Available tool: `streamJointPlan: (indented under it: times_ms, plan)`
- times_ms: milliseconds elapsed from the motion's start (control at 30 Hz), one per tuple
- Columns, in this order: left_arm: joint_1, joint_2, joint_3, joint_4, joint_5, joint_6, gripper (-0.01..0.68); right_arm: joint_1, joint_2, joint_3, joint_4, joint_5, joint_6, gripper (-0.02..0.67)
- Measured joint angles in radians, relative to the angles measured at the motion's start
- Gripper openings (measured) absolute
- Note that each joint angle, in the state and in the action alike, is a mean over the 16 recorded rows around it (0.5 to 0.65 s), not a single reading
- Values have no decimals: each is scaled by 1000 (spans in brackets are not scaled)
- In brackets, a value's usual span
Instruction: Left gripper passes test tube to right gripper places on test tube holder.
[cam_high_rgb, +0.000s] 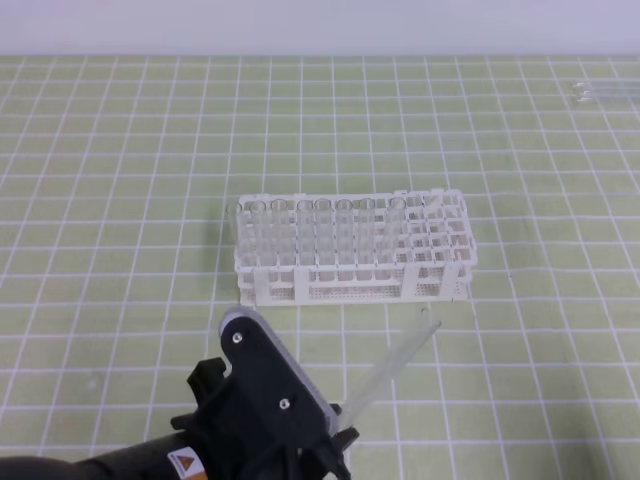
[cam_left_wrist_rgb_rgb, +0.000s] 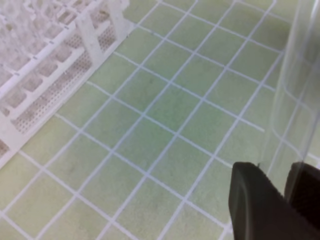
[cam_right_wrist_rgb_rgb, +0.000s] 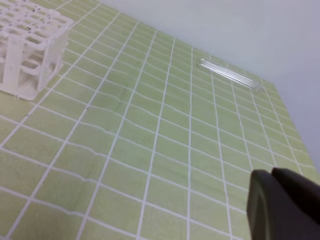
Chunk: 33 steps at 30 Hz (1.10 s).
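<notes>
The left end effector (cam_high_rgb: 335, 450), black on a bulky black wrist with a grey plate held by two screws, sits low over the near edge of the worktop, left of its middle, and angles away from that edge; its two black fingers (cam_left_wrist_rgb_rgb: 257, 205) are closed on the lower end of a slender clear glass tube; the dark arm behind it leaves the frame towards the near left corner; the right end effector (cam_right_wrist_rgb_rgb: 287, 200), seen only from its wrist view as dark fingers pressed together, hovers above the worktop.

White rack (cam_high_rgb: 350, 255), green white-gridded mat (cam_high_rgb: 120, 200)
</notes>
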Motion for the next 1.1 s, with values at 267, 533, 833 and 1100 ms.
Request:
streamJointPlan:
  times_ms: [267, 533, 833, 1100]
  plan:
    - [0, 1, 0, -1, -37, -16, 4, 0, 0, 0, -1, 0, 0, -18]
    - [0, 0, 0, 2, -49, -11, -2, 0, 0, 0, 98, -26, 1, -18]
    - [0, -1, 0, 9, -46, -10, 4, 0, 0, 0, 681, -167, 3, -18]
    - [0, -2, 0, 12, -44, -21, 21, 0, 0, -1, 1216, -283, 5, -18]
